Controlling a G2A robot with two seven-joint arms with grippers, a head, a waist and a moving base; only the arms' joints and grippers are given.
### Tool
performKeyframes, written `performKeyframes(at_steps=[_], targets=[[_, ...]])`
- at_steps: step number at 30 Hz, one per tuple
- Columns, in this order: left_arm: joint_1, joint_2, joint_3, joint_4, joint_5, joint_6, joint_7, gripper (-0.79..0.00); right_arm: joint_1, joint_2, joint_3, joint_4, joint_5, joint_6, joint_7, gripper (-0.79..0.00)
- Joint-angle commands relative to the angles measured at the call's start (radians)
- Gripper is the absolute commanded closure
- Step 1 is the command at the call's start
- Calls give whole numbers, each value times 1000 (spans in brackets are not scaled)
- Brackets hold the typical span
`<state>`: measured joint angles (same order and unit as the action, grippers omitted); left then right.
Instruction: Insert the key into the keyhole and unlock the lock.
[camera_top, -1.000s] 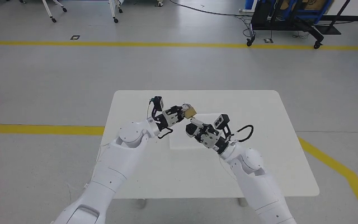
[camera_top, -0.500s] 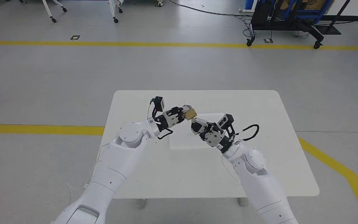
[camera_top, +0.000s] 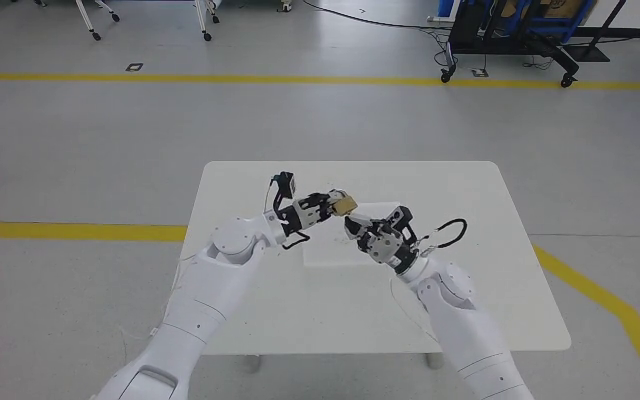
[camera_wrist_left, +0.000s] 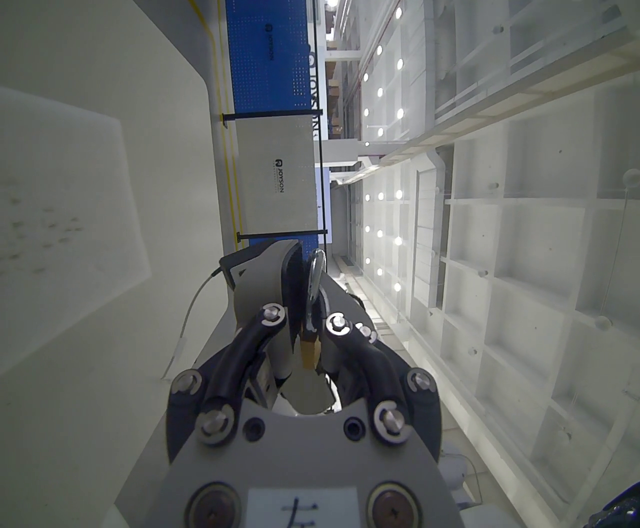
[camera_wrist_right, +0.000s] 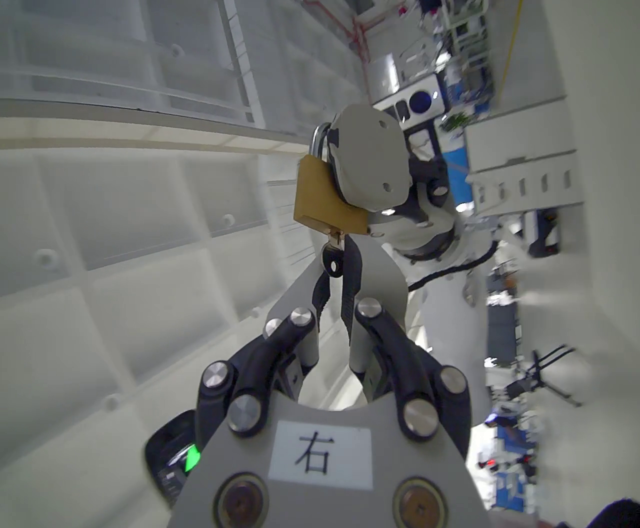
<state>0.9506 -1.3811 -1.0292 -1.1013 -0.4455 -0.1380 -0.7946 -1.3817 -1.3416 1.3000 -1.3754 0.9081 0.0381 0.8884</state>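
A brass padlock (camera_top: 342, 204) with a steel shackle (camera_wrist_left: 316, 272) hangs above the white table (camera_top: 480, 200), and my left gripper (camera_top: 325, 205) is shut on it. In the right wrist view the lock body (camera_wrist_right: 325, 197) faces me with its keyhole end toward my right gripper (camera_wrist_right: 336, 265). That gripper is shut on a dark-headed key (camera_wrist_right: 332, 259), whose blade is in the lock's keyhole. From above, my right gripper (camera_top: 358, 221) sits just right of and below the lock.
A lighter rectangular mat (camera_top: 335, 255) lies on the table under both arms. A black cable loop (camera_top: 452, 232) arcs beside the right forearm. Yellow floor lines run behind and beside the table.
My right gripper has moved slightly beside the padlock, and the key is in its keyhole. The left gripper and the lock have shifted slightly to the right.
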Motion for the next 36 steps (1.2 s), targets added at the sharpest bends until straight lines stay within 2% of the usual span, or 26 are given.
performKeyframes(at_steps=[1,4,9,14,21,24,26,28,30,33,36], targets=[[2,0,4,-3,7,-14,-18,0,8,0,2,31,75,39,71,0],[4,1,3,-3,14,-40,-28,0,27,-2,0,82,151,88,153,0],[8,2,-2,-6,13,-58,-30,0,57,-2,-3,147,203,133,220,0],[8,2,-3,-7,14,-54,-31,0,64,6,-9,132,101,92,197,0],[11,4,-7,-12,17,-68,-31,0,52,13,1,121,108,108,206,0],[13,4,-11,-12,15,-72,-21,0,45,16,12,112,81,66,184,0],[14,3,-14,-12,8,-70,-10,0,26,20,22,86,23,-11,134,-185],[14,3,-17,-10,5,-60,6,0,-10,22,22,28,-81,-112,25,-262],[12,2,-16,-9,6,-52,13,0,-47,23,14,-39,-172,-163,-64,-256],[10,1,-13,-6,9,-40,22,0,-88,25,5,-119,-264,-184,-164,-219],[6,1,-7,-2,35,-29,36,0,-118,27,-3,-181,-362,-203,-269,-265]])
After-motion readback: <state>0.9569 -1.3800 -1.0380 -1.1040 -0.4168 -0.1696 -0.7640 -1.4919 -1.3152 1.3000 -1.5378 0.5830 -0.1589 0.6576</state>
